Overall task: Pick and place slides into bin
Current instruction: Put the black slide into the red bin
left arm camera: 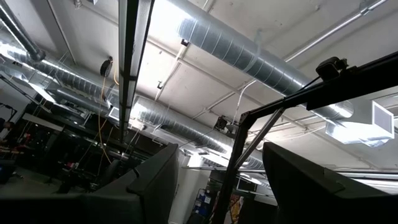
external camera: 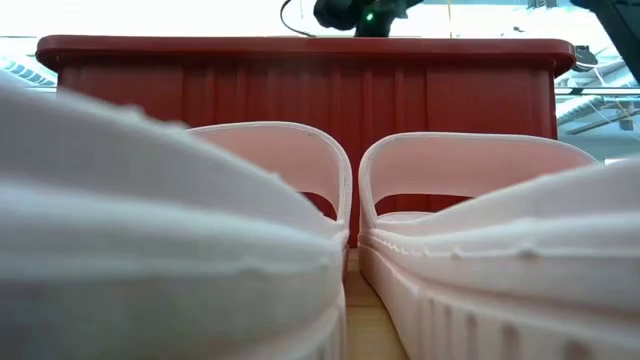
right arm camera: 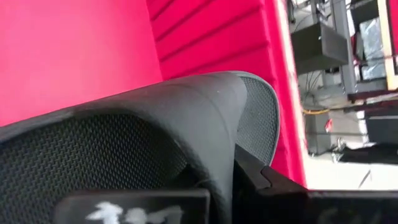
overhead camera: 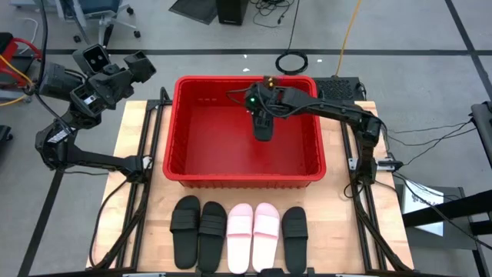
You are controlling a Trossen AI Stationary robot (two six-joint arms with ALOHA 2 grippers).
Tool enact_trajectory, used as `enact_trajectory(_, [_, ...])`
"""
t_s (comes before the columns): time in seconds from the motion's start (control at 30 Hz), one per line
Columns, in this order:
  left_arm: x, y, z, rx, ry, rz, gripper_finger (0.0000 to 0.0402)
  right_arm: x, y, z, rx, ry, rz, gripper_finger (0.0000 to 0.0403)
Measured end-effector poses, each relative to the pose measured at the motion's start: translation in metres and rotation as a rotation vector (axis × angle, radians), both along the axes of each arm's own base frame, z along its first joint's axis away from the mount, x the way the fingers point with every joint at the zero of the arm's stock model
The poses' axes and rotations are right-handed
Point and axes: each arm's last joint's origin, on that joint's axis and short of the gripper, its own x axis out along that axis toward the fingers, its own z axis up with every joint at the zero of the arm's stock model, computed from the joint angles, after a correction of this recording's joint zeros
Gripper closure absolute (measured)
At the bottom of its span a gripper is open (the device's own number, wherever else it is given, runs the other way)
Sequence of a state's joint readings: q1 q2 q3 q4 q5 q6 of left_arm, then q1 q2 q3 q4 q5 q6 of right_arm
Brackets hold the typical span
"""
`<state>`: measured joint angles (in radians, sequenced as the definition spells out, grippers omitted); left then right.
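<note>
Reaching in over the right wall of the red bin [overhead camera: 244, 175], the right claw [overhead camera: 263, 117] is closed on a black slide [overhead camera: 264, 127], which is held inside the bin toward its far side; in the right wrist view the slide's strap [right arm camera: 186, 118] is seen pressed between the dark fingers against the red wall. Five more slides are lined up on the table [overhead camera: 138, 138] in front of the bin: two black slides [overhead camera: 199, 230] on the left, two pale pink slides [overhead camera: 253, 228] in the middle, and one black slide [overhead camera: 294, 228] on the right. The left claw [overhead camera: 115, 65] is raised off the table's left far corner, its fingers [left arm camera: 155, 186] spread wide, with nothing held.
</note>
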<state>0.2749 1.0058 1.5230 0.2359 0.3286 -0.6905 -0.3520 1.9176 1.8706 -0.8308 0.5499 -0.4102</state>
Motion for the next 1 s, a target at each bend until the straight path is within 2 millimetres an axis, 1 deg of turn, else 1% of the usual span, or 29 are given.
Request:
enact_trajectory(0.27, [0.000,0.000,0.000,-0.005,0.000,-0.007,0.0160,0.018,-0.020,-0.042,0.018,0.057,-0.020,0.0392])
enact_trajectory(0.4, [0.000,0.000,0.000,-0.015,0.001,-0.016,0.0160,0.024,-0.030,-0.061,0.039,0.075,-0.027,0.0392])
enact_trajectory(0.63, [0.000,0.000,0.000,-0.022,0.001,-0.022,0.0160,0.031,-0.043,-0.099,0.108,0.116,-0.054,0.0392])
enact_trajectory(0.8, [0.000,0.000,0.000,-0.035,0.003,-0.033,0.0160,0.034,-0.047,-0.120,0.151,0.141,-0.062,0.0392])
enact_trajectory(0.93, [0.000,0.000,0.000,-0.034,0.006,-0.038,0.0160,0.030,-0.050,-0.132,0.178,0.122,-0.072,0.0392])
enact_trajectory(1.0, [0.000,0.000,0.000,-0.032,0.007,-0.041,0.0160,0.025,-0.050,-0.142,0.188,0.130,-0.088,0.0392])
